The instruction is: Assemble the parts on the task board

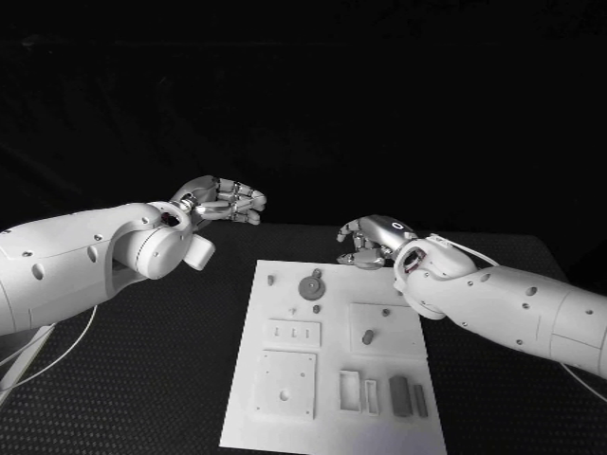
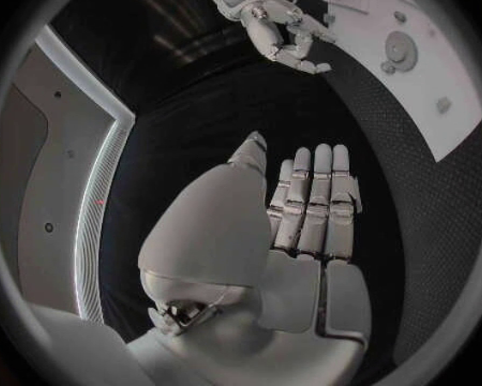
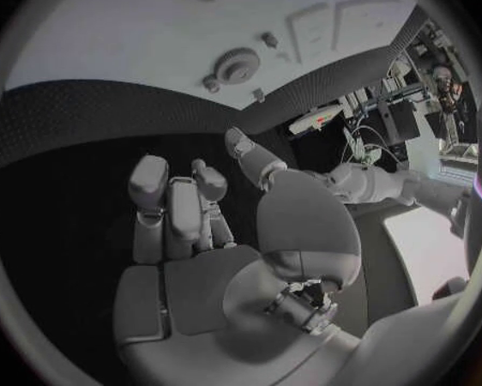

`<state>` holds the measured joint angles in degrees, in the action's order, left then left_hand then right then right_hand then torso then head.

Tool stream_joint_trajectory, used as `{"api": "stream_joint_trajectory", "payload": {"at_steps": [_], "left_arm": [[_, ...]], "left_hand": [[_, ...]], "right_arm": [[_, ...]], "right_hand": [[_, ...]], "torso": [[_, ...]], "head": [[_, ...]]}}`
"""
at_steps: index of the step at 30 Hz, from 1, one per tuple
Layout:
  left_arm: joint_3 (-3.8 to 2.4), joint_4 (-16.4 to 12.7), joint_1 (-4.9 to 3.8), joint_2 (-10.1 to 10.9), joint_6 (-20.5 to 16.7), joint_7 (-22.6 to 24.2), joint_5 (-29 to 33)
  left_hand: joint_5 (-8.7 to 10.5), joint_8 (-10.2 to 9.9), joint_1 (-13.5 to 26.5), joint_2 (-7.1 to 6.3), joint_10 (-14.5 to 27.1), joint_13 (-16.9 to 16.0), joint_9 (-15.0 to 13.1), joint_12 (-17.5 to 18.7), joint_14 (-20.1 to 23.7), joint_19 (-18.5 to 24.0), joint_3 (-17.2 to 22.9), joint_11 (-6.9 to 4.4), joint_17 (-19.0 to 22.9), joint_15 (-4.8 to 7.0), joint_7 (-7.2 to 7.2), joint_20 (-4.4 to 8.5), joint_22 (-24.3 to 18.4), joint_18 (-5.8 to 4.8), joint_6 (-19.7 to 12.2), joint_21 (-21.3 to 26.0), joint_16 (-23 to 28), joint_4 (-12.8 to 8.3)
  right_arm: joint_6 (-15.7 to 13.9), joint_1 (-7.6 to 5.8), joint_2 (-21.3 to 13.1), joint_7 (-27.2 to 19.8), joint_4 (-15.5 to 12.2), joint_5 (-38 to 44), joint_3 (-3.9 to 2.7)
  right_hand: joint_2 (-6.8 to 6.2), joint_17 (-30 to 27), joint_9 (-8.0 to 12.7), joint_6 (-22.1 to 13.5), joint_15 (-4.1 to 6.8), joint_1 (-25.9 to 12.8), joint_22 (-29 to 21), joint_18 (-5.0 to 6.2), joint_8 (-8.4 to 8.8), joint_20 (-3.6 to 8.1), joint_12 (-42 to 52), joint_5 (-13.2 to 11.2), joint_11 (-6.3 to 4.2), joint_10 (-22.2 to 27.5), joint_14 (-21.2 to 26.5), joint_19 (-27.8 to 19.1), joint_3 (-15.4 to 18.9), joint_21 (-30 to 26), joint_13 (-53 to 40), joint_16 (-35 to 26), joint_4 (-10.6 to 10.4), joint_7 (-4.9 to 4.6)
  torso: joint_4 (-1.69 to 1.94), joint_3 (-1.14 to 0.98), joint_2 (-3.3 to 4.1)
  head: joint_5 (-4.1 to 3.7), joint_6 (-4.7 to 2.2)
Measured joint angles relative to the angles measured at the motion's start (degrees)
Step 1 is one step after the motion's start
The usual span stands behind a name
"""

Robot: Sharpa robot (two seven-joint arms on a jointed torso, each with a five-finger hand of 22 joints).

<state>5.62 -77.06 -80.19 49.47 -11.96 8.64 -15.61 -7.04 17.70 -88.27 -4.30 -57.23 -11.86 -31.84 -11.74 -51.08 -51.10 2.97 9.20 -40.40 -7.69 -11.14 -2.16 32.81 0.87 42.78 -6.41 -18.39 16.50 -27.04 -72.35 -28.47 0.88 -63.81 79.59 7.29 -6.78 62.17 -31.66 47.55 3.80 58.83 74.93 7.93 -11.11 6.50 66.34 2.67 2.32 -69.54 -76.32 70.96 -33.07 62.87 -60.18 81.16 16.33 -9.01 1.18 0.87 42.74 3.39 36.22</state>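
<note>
From the head view, we see the task board [image 1: 334,379] lying mid-table with grey parts [image 1: 312,284] untouched on it, both hands hovering beyond its far edge. In the wrist views, our left hand [image 2: 305,210] is flat and empty, and our right hand [image 3: 188,214] is loosely curled, holding nothing. We judge no step has begun, so next calls for reaching down to a part.

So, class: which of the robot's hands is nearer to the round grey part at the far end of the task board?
Right. The right hand hovers just beyond the round grey part, at the board's far edge; the left hand hangs farther off, past the board's far left corner.
</note>
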Motion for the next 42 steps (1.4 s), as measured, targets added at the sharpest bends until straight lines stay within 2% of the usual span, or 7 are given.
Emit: {"api": "stream_joint_trajectory", "payload": {"at_steps": [6, 13, 14, 23, 31, 35, 42], "left_arm": [[0.02, 2.19, 0.02, -0.30, 0.47, 0.31, 0.00], [0.02, 3.60, 0.03, -0.30, 1.30, 0.74, -0.02], [0.02, 3.74, 0.03, -0.30, 1.39, 0.82, -0.02], [0.03, 4.60, 0.22, -0.06, 1.43, 0.90, -0.92], [0.03, 4.75, 0.28, 0.16, 1.41, 0.84, -1.68], [0.03, 4.74, 0.33, 0.10, 1.23, 0.75, -2.08], [0.04, 4.81, 0.57, -0.05, 1.23, 0.75, -2.46]], "left_hand": [[0.00, 0.00, -0.13, 0.13, -0.32, -0.19, -0.34, 0.00, 0.00, 0.00, 0.31, -0.31, -0.22, 0.00, 0.01, 0.00, -0.03, 0.00, 0.63, 0.45, 0.65, 0.01], [0.00, 0.00, -0.76, 0.76, -1.34, -0.15, -0.60, 1.32, 0.61, 0.31, 0.31, -0.72, 0.16, -0.61, 1.12, -0.31, -0.21, 0.00, 1.75, 1.22, 2.22, 0.01], [0.00, 0.00, -0.76, 0.76, -1.34, -0.11, -0.60, 1.42, 0.61, 0.31, 0.31, -0.72, 0.18, -0.61, 1.21, -0.31, -0.21, 0.00, 1.84, 1.22, 2.21, 0.01], [0.44, 0.00, -1.75, 0.24, -2.36, -0.11, -0.73, 2.03, -0.21, -0.11, 0.31, -0.93, 0.11, -0.39, 1.12, -0.30, -0.15, 0.00, 2.16, 1.22, 2.22, 0.01], [0.67, -0.22, -1.97, 0.01, -2.36, -0.10, -0.73, 2.25, -0.21, -0.11, 0.15, -0.94, 0.11, -0.39, 1.12, -0.30, -0.15, 0.00, 2.16, 1.22, 2.44, 0.16], [0.67, -0.22, -1.97, 0.01, -2.57, -0.11, -0.73, 2.25, -0.41, -0.11, 0.15, -0.72, 0.11, -0.60, 1.12, -0.30, -0.15, 0.00, 2.16, 1.22, 2.44, 0.16], [0.67, -0.22, -2.20, -0.22, -2.57, -0.10, -0.72, 2.49, -0.41, -0.11, 0.15, -0.72, 0.11, -0.60, 1.12, -0.30, -0.15, 0.00, 2.15, 1.22, 2.66, 0.16]], "right_arm": [[4.25, -1.15, -3.99, -6.16, 0.67, -11.26, -0.98], [10.19, -1.08, -7.67, -10.64, 4.17, -19.71, -0.94], [10.63, -1.04, -8.12, -10.98, 4.75, -20.30, -0.94], [12.68, 1.24, -12.11, -13.33, 6.70, -21.51, -0.92], [11.11, 4.29, -11.25, -14.14, 8.58, -19.49, -0.93], [9.28, 5.42, -9.40, -14.05, 10.27, -19.10, -0.90], [6.52, 7.24, -7.21, -14.01, 11.45, -19.19, -0.93]], "right_hand": [[0.23, -4.61, -0.16, 0.07, -0.25, 0.24, 0.00, -0.03, 0.00, -0.84, -1.84, 0.00, 0.23, 2.98, 4.56, -3.43, -0.18, -1.90, 0.36, -3.39, 0.18, 0.05], [-0.47, -5.60, -0.58, -0.85, -1.35, -0.09, -0.63, 0.01, -0.03, -3.58, -5.59, 0.00, 0.26, 10.68, 11.53, -11.16, 2.89, -6.38, 1.06, -7.70, 0.49, 0.21], [-0.44, -5.63, -0.68, -0.85, -0.77, 0.42, -0.66, 0.09, -0.29, -3.73, -5.71, 0.00, 0.24, 10.71, 13.12, -11.85, 3.37, -6.68, 1.20, -7.84, 0.49, 0.22], [-0.68, -5.44, -1.22, -0.68, 0.12, 1.90, -0.64, 0.52, -0.65, -4.56, -5.43, 0.00, 0.10, 10.77, 12.95, -11.40, 5.65, -6.76, 1.52, -7.70, 0.43, 0.38], [-1.22, -5.12, -1.30, -0.96, 0.06, 2.44, -0.42, 1.39, -0.65, -4.97, -4.81, 0.00, 0.12, 10.13, 12.36, -11.00, 6.58, -6.20, 1.54, -6.88, 0.42, 0.28], [-1.22, -4.83, -1.22, -1.70, -0.35, 2.44, -0.31, 1.40, -0.32, -5.03, -4.14, 0.00, 0.54, 9.71, 11.89, -10.25, 7.05, -5.73, 1.53, -6.24, 0.42, -0.46], [-1.22, -4.33, -1.21, -1.96, -0.46, 2.44, -0.04, 1.41, -0.32, -4.94, -3.32, 0.00, 0.63, 9.62, 11.62, -9.74, 7.40, -5.29, 1.21, -5.28, 0.39, -0.71]], "torso": [[-0.71, -0.24, -0.47], [-1.70, -0.61, -1.18], [-1.80, -0.68, -1.25], [-2.81, -1.14, -1.75], [-3.19, -1.35, -1.80], [-3.19, -1.38, -1.73], [-2.95, -1.36, -1.68]], "head": [[0.13, -0.27], [0.17, -0.54], [0.17, -0.55], [-0.15, -0.26], [-0.55, -0.12], [-0.90, -0.18], [-1.19, 0.11]]}}
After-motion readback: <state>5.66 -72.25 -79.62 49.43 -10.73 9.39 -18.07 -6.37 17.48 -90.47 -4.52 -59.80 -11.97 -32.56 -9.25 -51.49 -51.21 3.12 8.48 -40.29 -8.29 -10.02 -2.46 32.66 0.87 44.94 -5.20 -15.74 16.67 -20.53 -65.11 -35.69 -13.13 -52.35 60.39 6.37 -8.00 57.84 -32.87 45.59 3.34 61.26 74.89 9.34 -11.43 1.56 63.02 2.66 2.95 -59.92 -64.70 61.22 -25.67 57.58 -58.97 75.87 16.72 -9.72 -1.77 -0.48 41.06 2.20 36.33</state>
